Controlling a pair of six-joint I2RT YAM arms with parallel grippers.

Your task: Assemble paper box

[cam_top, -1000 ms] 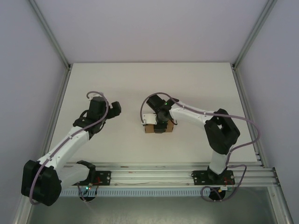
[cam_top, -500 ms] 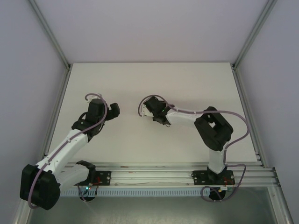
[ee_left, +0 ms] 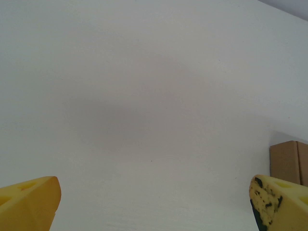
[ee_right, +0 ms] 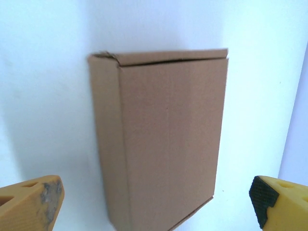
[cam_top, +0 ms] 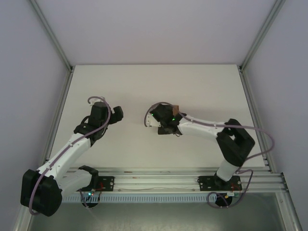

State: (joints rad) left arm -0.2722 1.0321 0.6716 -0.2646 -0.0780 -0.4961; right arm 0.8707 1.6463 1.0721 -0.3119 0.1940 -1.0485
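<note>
The paper box (ee_right: 163, 139) is a closed brown cardboard box on the white table, its lid seam along the top edge in the right wrist view. My right gripper (ee_right: 154, 207) is open, its yellow fingertips (ee_right: 29, 202) wide on either side of the box's near end and clear of it. From above, the right gripper (cam_top: 167, 126) covers most of the box, and a brown corner of the box (cam_top: 176, 109) pokes out behind it. My left gripper (cam_top: 119, 112) hovers open to the left with nothing in it; the box's edge (ee_left: 288, 161) shows at the right of its wrist view.
The white table (cam_top: 144, 82) is bounded by aluminium frame posts on the left (cam_top: 57, 110) and right (cam_top: 252, 110). The rail with the arm bases (cam_top: 159, 180) runs along the near edge.
The right gripper, shut on the box a second ago, has shifted slightly toward the far side with it and opened wide off it. The left arm has barely moved.
</note>
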